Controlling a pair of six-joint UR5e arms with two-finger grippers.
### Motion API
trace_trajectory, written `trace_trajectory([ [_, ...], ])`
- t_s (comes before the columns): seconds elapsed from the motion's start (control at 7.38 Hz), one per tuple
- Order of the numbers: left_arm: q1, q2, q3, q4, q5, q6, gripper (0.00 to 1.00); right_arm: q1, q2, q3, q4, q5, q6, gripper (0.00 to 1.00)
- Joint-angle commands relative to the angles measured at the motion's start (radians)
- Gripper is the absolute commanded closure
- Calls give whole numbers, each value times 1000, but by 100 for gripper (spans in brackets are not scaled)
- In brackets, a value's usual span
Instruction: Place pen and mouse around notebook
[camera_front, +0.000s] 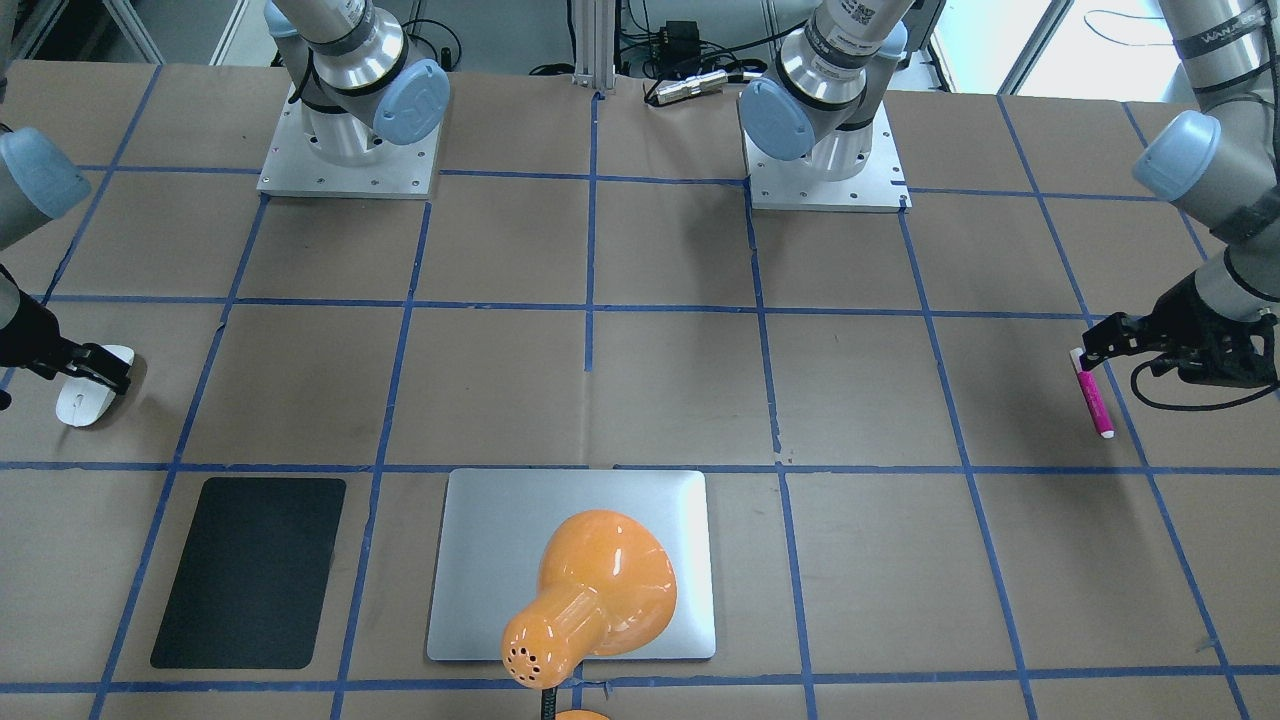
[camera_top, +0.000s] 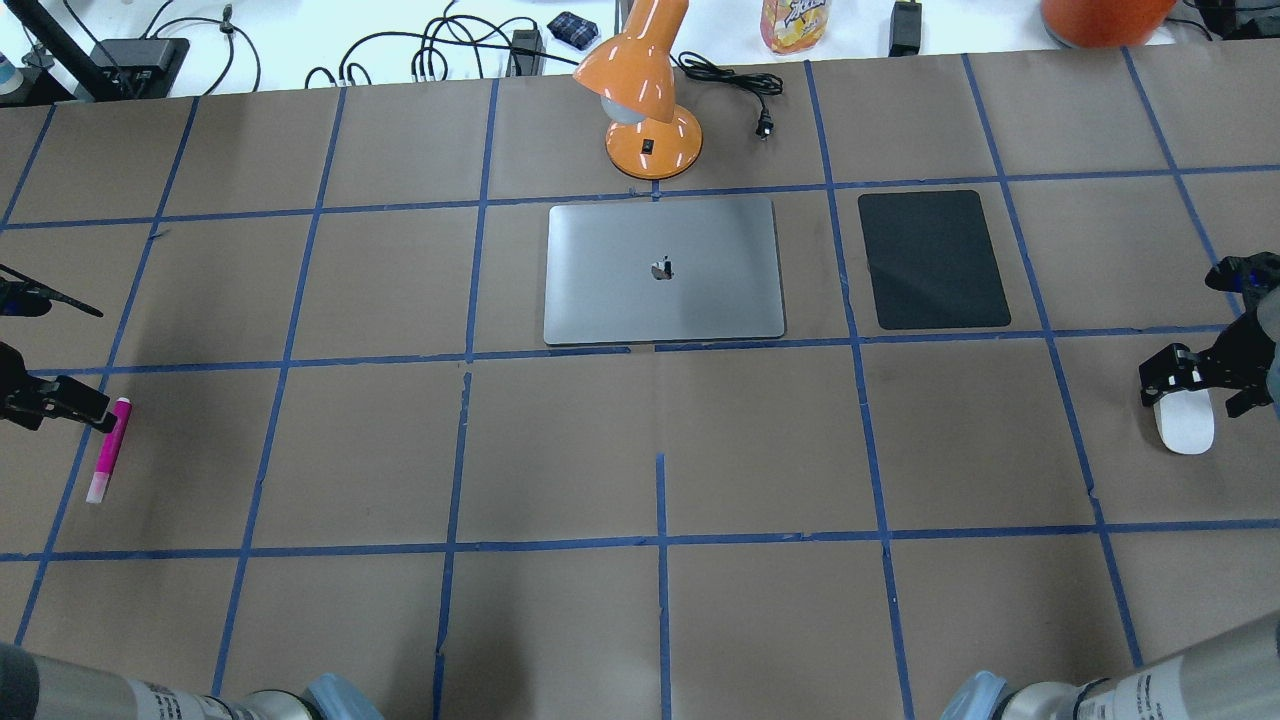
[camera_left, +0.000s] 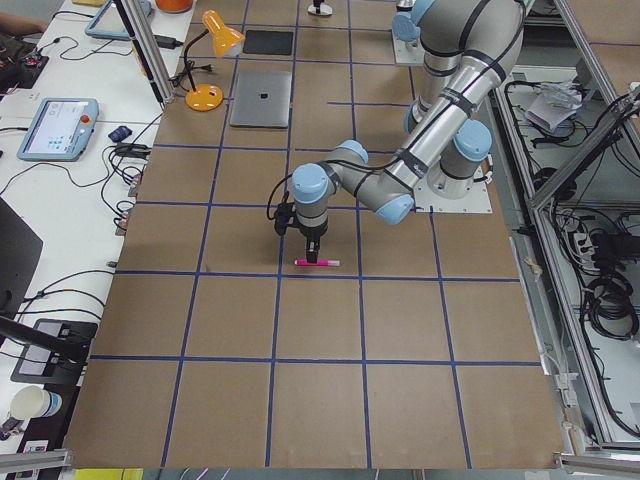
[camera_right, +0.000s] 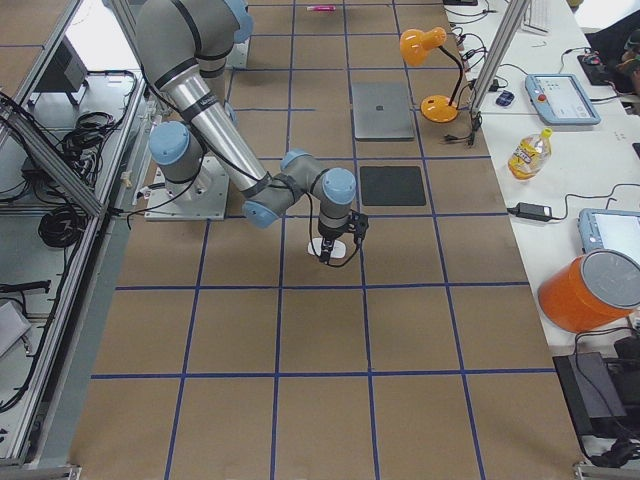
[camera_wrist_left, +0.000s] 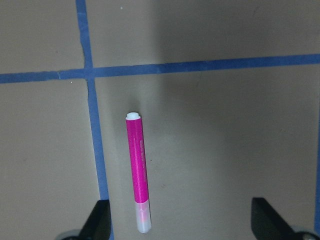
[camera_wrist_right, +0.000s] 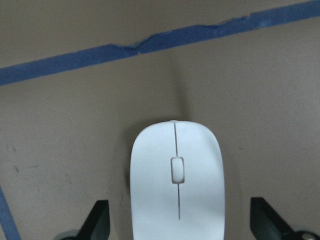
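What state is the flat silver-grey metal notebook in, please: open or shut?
Shut: the flat silver-grey metal notebook lies as one thin slab on the table, logo facing up, with no screen or keyboard showing.

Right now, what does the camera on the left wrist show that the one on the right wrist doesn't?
Only the left wrist view shows the slim magenta-pink pen with a white cap, lying flat beside a blue tape line, below the open left gripper. Only the right wrist view shows the smooth white oval mouse, centred in the open right gripper. Both show the brown paper table, blue tape and dark fingertips spread wide at the bottom corners.
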Motion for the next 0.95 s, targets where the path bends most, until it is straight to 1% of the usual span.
trace_trajectory([
  [0.0, 19, -60, -1, 58, 0, 6, 0, -5, 2, 5, -4, 0, 0, 0],
  [0.14, 19, -91, -4, 134, 3, -29, 0, -5, 2, 5, -6, 1, 3, 23],
  [0.27, 16, -97, -15, 171, 4, -127, 3, -5, 2, 3, -6, 1, 2, 50],
  [0.41, 9, -79, -57, 179, 6, -156, 3, -5, 3, 5, -6, 3, 0, 60],
  [0.54, 8, -87, -116, 281, 6, -186, 3, -5, 2, -1, -4, 1, 0, 63],
  [0.68, 8, -97, -150, 414, 14, -181, 3, -2, -12, -6, 2, 3, 3, 63],
  [0.81, 10, -97, -148, 415, 12, -178, 3, 16, -39, -11, 5, 5, 2, 63],
])
